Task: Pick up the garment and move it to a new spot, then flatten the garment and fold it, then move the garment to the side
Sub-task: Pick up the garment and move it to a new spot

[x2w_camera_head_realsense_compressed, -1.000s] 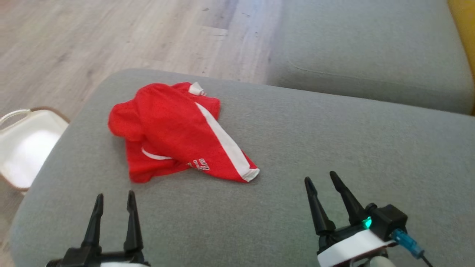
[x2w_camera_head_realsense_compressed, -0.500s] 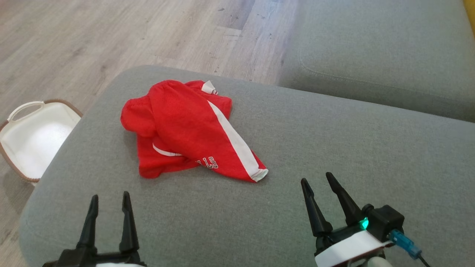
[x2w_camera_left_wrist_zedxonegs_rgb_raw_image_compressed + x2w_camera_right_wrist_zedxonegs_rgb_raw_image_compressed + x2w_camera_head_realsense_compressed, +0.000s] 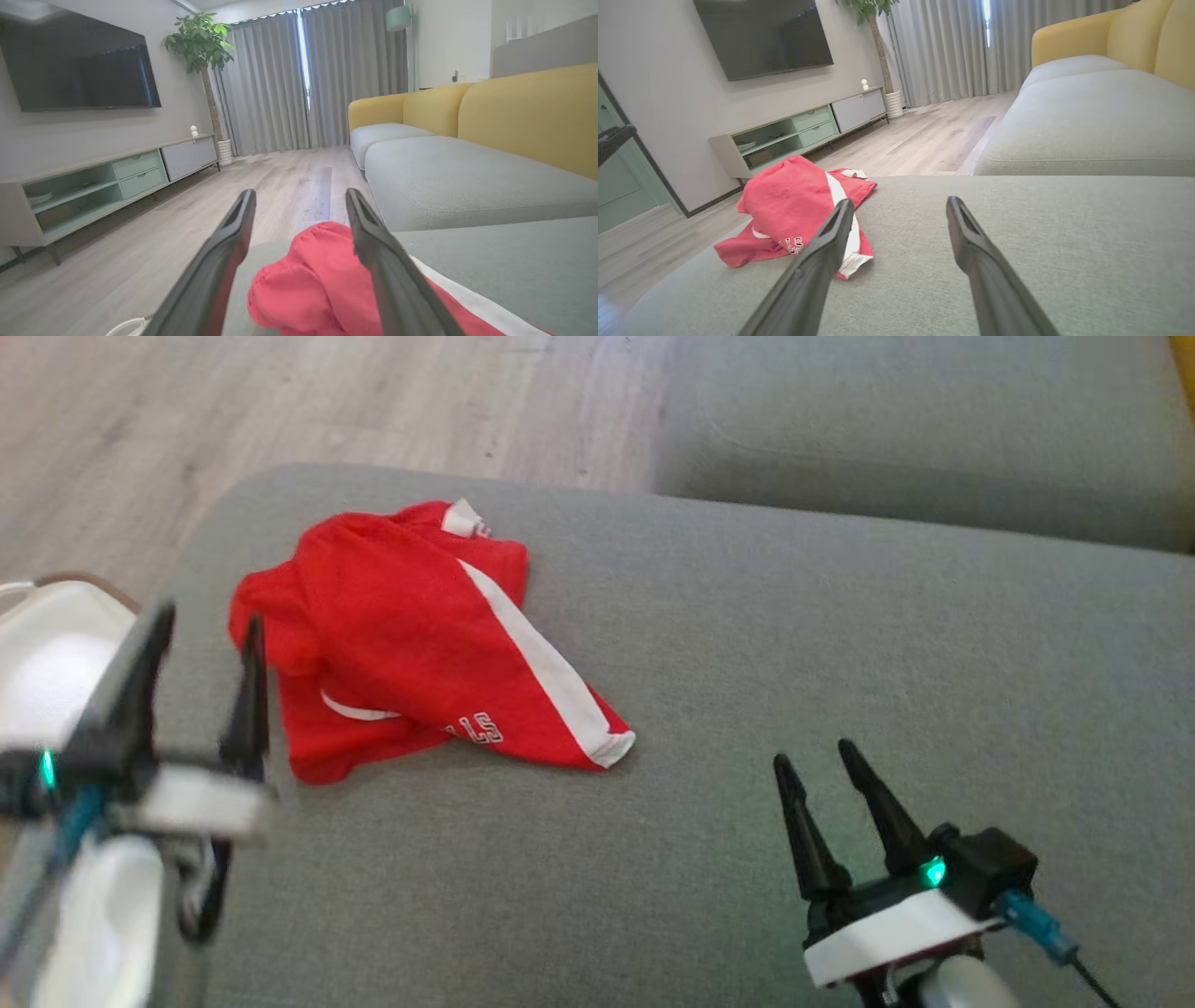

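Note:
A crumpled red garment with a white stripe and white lettering lies on the left part of the grey ottoman cushion. My left gripper is open at the garment's left edge, blurred by motion. In the left wrist view the red garment bulges between and beyond the spread fingers, and I cannot tell if they touch it. My right gripper is open over bare cushion, to the right of the garment's near corner. The right wrist view has the garment ahead and left of its fingers.
A white basket with a brown rim sits on the wood floor left of the ottoman. A second grey sofa seat with yellow backrests lies beyond. A TV cabinet and a plant stand across the room.
My left arm has swung up and forward from the lower left to the garment's left edge. The head camera shifted, so the whole scene slid. My right gripper stays open, roughly in place.

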